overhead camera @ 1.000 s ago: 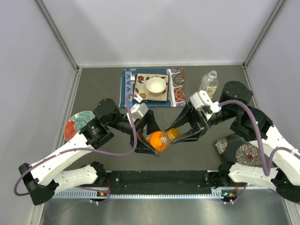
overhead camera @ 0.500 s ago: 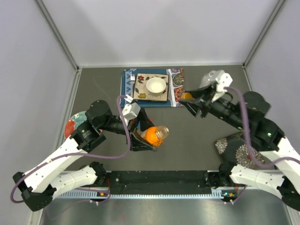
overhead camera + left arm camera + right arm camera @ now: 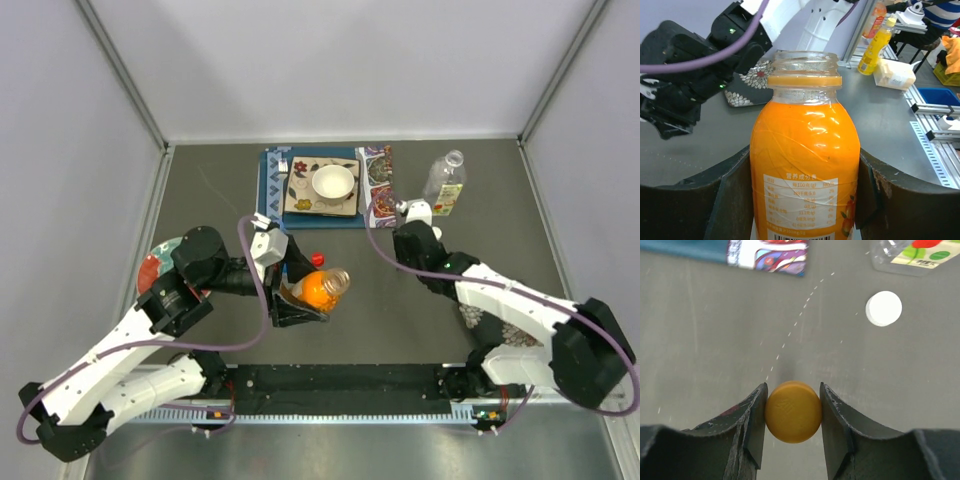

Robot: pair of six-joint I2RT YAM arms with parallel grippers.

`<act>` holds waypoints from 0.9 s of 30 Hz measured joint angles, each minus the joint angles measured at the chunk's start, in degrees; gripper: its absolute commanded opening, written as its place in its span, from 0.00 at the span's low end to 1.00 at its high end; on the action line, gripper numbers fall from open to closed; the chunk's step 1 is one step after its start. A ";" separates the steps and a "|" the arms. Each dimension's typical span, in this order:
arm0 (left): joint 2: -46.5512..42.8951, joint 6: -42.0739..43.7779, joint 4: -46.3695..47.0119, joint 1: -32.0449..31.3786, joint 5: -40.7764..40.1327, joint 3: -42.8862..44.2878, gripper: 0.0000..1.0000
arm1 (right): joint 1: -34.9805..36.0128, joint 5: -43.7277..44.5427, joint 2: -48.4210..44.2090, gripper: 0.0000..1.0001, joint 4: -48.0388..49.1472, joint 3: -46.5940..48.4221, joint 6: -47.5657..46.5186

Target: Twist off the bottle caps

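Orange cap (image 3: pixel 792 411) off its bottle (image 3: pixel 805 145).
Left gripper (image 3: pixel 805 200) clasped the bottle's body; right gripper (image 3: pixel 792 416) pinched the cap.

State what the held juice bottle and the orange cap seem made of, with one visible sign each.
Juice bottle: probably clear, glossy plastic; its bare neck is see-through and highlights streak the body.
Orange cap: probably moulded plastic, smooth and dull; a faint embossed mark shows on top.

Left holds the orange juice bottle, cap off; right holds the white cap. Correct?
No: the right gripper holds the orange cap; the white cap lies loose on the table. The right wrist view shows it. The rest stands.
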 measured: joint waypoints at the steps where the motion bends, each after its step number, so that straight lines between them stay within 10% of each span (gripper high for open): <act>1: -0.37 0.28 -0.35 0.00 -0.44 -0.48 0.36 | -1.36 -0.07 1.29 0.00 0.98 0.02 0.87; 20: -3.87 2.43 -2.95 0.00 -6.29 -3.56 0.37 | -8.94 -5.14 25.24 0.07 6.34 8.26 9.22; 27: -3.85 2.86 -3.26 0.00 -7.23 -3.58 0.38 | -11.15 -8.00 28.57 0.49 5.97 11.13 9.84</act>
